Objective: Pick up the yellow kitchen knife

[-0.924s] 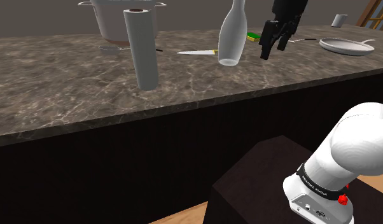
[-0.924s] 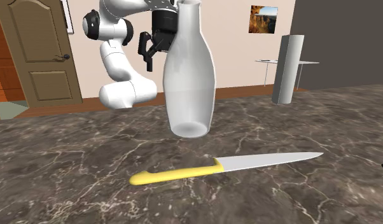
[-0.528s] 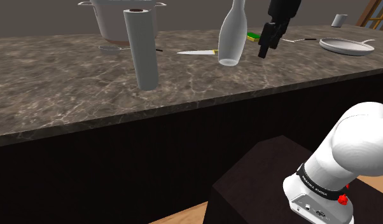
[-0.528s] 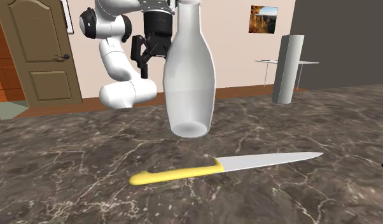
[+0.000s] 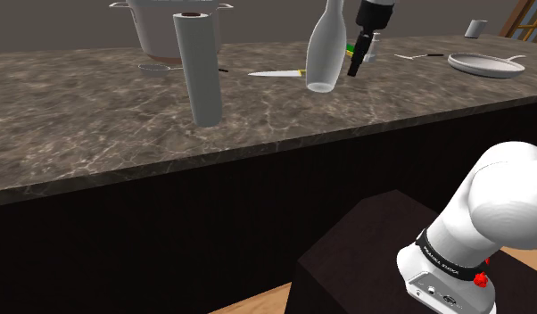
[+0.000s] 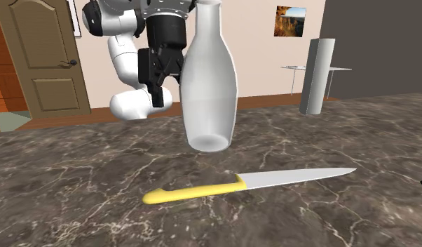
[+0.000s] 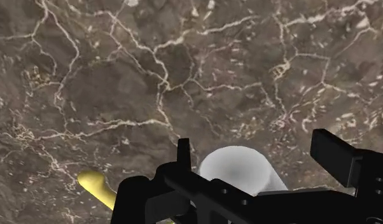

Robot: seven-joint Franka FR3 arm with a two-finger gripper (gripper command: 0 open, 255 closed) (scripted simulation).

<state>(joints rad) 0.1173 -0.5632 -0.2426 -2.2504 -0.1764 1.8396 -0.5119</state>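
Note:
The knife point(image 6: 244, 184) lies flat on the dark marble counter point(image 6: 76, 182), its yellow handle point(image 6: 194, 190) pointing to the second exterior view's left. In the shoulder view the knife point(image 5: 276, 73) rests just left of a tall white bottle point(image 5: 325, 49). My black gripper point(image 5: 356, 62) hangs open in the air right of the bottle, above the counter and holding nothing. Seen from the second exterior view, the gripper point(image 6: 153, 83) is behind the bottle point(image 6: 208, 77). The wrist view looks down on the bottle's base by the gripper point(image 7: 260, 153), with the handle's end point(image 7: 95, 184) off to one side.
A grey upright roll point(image 5: 198, 70) stands near the counter's front. Behind it are a large pot point(image 5: 173, 27) and a spoon point(image 5: 160, 66). A pan point(image 5: 481, 64) and a green block point(image 5: 354, 47) lie to the shoulder view's right. The stand point(image 5: 392, 241) is below the counter edge.
The gripper has travelled toward the bottle, leftward in the shoulder view, and turned about its wrist. It stays open. Knife and bottle have not moved.

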